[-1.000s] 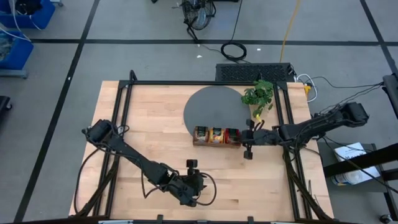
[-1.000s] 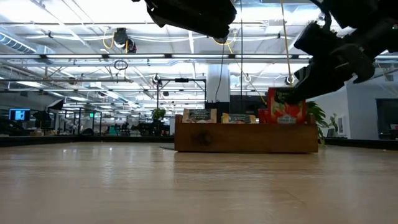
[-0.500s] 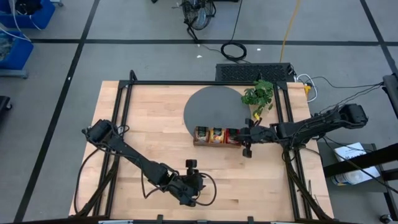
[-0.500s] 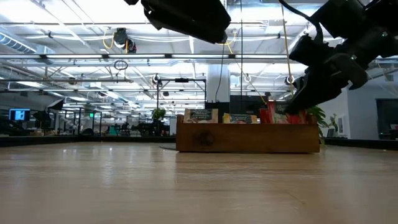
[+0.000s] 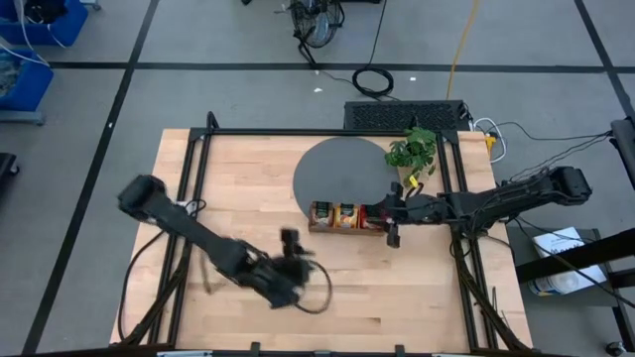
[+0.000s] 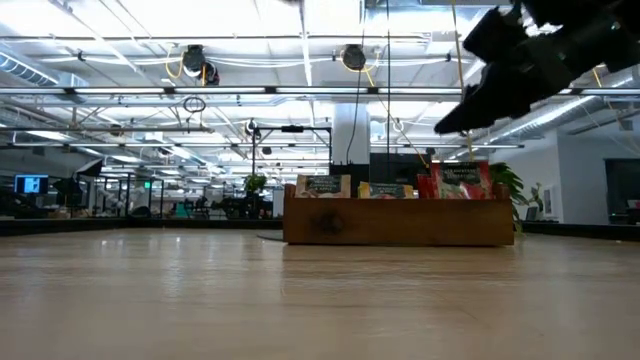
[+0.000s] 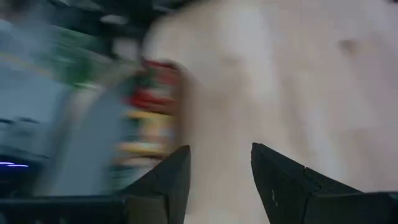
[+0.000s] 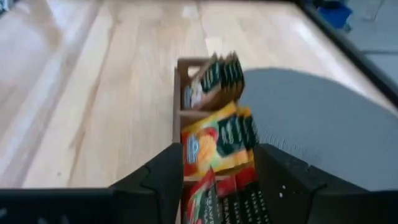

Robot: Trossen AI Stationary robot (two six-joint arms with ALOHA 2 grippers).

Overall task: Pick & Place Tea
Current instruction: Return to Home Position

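Your right hand [image 8: 219, 150] just let go (left hand [image 7: 221, 152] is open too): red tea [image 6: 456, 180] is in the tray's [image 6: 398, 224] 3 o'clock slot.

— What do you see between your right jaws?
— They stand apart, framing the wooden tray [image 8: 177, 111] on the table [image 8: 93, 93]: red sachets [image 8: 214, 200] nearest you, orange-yellow sachets [image 8: 214, 144] in the middle slot, beige-green sachets [image 8: 214, 78] farthest. A grey round mat [image 8: 311, 118] lies beside it.
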